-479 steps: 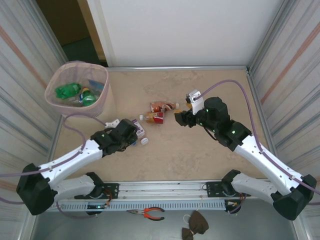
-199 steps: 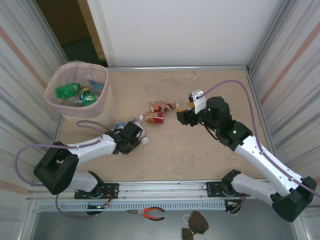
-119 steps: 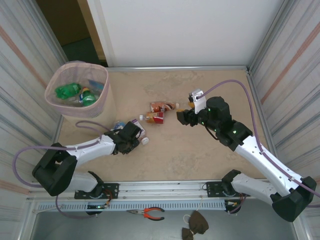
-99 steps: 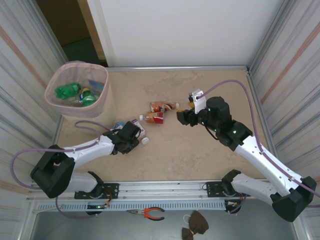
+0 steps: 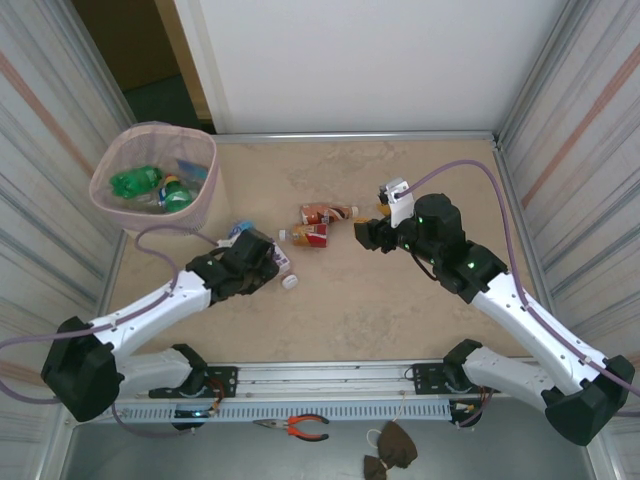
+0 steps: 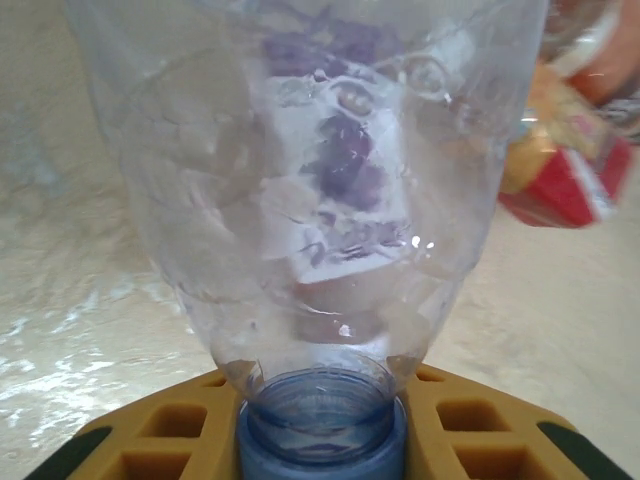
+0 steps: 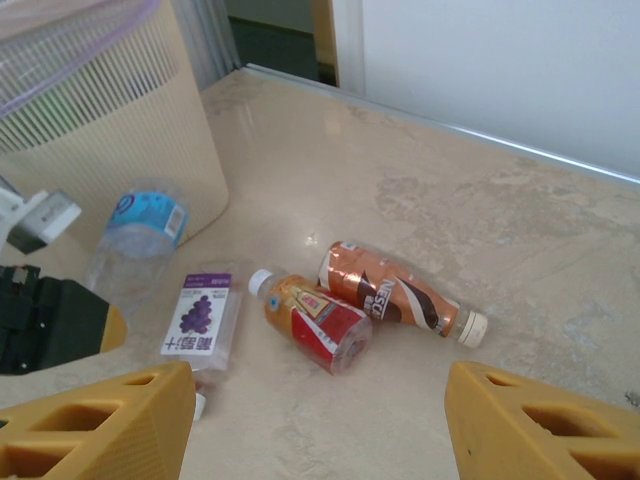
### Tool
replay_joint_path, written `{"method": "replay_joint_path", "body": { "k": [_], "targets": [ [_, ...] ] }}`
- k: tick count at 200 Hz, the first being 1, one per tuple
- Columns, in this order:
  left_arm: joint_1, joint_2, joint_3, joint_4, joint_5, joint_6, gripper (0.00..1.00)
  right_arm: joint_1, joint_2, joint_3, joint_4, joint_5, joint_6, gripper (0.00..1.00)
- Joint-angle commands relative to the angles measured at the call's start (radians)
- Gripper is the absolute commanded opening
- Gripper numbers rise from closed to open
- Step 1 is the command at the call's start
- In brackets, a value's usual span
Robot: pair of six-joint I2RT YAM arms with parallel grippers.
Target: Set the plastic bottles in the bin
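Note:
My left gripper (image 6: 322,420) is shut on the blue neck of a clear blue-labelled bottle (image 5: 240,231), which points toward the bin (image 5: 203,212). In the right wrist view this bottle (image 7: 138,232) sits beside the bin's ribbed wall (image 7: 110,130). A purple-labelled bottle (image 7: 205,318) lies on the floor just past it. To its right lie a red-labelled bottle (image 7: 315,322) and a brown bottle (image 7: 395,290). My right gripper (image 7: 320,430) is open above the floor, near the brown bottle and holding nothing. Green bottles (image 5: 135,182) lie inside the bin.
Corrugated metal walls close both sides of the beige floor (image 5: 400,320). A white panel stands at the back, with a dark doorway behind the bin. Pliers (image 5: 300,427) and a brown object (image 5: 390,447) lie beyond the near rail.
My left gripper has closed on the blue-labelled bottle's neck and shifted it a little toward the bin. The left arm's elbow has swung. The right arm has stayed still.

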Motion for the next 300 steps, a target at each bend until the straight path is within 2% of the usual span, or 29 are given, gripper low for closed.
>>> {"method": "replay_joint_path", "body": {
  "k": [1, 56, 85, 109, 137, 164, 223, 246, 284, 300],
  "targets": [
    [-0.004, -0.019, 0.093, -0.035, 0.055, 0.173, 0.25, -0.008, -0.01, 0.006, 0.011, -0.016, 0.021, 0.66],
    [0.009, 0.049, 0.427, -0.251, 0.103, 0.462, 0.25, -0.008, -0.006, 0.018, 0.009, -0.012, 0.015, 0.66],
    [0.041, 0.084, 0.601, -0.352, 0.123, 0.558, 0.25, -0.008, -0.005, 0.025, 0.006, -0.007, 0.012, 0.66],
    [0.087, 0.107, 0.726, -0.422, 0.15, 0.622, 0.25, -0.008, -0.007, 0.035, -0.001, -0.001, 0.01, 0.66],
    [0.155, 0.131, 0.865, -0.532, 0.131, 0.692, 0.25, -0.007, -0.008, 0.044, -0.01, 0.008, 0.008, 0.66],
    [0.259, 0.143, 0.964, -0.626, 0.115, 0.748, 0.24, -0.008, -0.011, 0.056, -0.019, 0.013, 0.008, 0.66],
    [0.555, 0.181, 1.041, -0.761, 0.162, 0.86, 0.26, -0.004, 0.006, 0.078, -0.013, 0.006, 0.012, 0.66],
    [0.668, 0.194, 1.017, -0.754, 0.214, 0.862, 0.26, -0.004, 0.013, 0.084, -0.01, 0.003, 0.012, 0.66],
    [0.769, 0.215, 0.938, -0.648, 0.305, 0.801, 0.27, -0.001, 0.015, 0.089, -0.001, -0.001, 0.014, 0.66],
    [0.794, 0.246, 0.928, -0.623, 0.309, 0.778, 0.29, 0.0, 0.015, 0.086, -0.002, -0.002, 0.014, 0.66]
  ]
}}
